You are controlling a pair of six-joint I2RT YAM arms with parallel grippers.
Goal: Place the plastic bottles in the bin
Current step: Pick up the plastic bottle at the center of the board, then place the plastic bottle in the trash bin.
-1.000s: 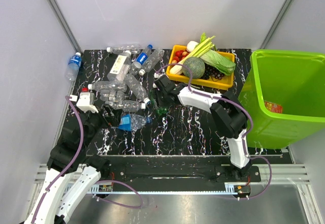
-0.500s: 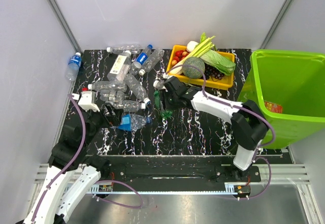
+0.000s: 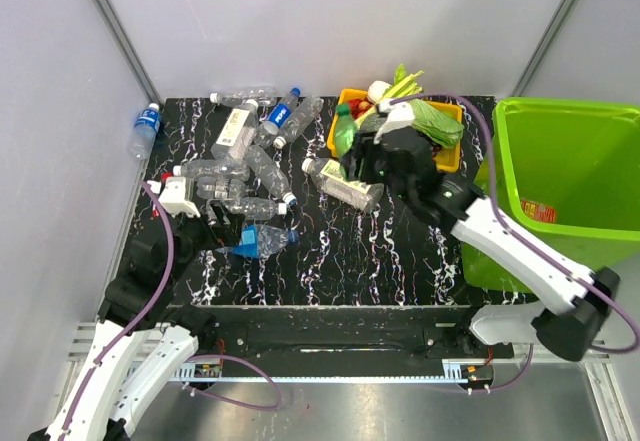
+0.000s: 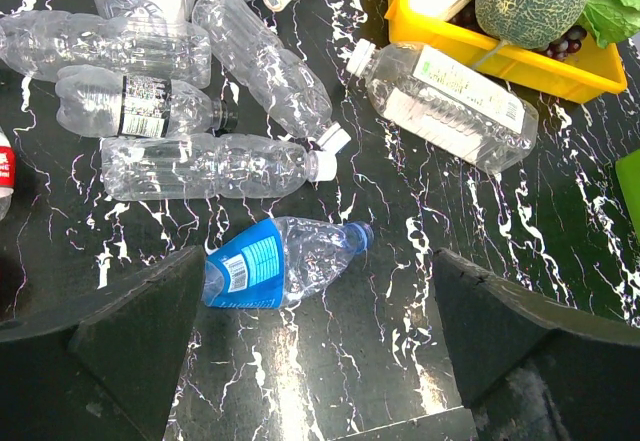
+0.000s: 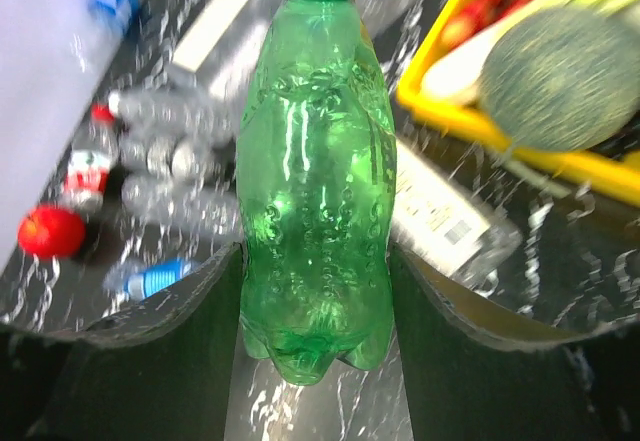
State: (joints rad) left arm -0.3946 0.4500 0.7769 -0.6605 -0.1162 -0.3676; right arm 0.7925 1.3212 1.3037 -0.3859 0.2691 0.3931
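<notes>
The right fingers (image 5: 190, 311) squeezed the green bottle (image 5: 312, 191), and the bin (image 3: 560, 106) lay off to their right. The left fingers (image 4: 130, 336) were wide open, empty.

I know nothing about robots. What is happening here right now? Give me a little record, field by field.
Job: plastic bottles go into the lime-green bin
right gripper: shut on the green bottle, held above the table near the yellow tray
left gripper: open, empty, above the blue-labelled bottle
Other bottles: many, mostly clear, lying on the table's left side
Tray contents: a melon and vegetables, not part of the job
</notes>
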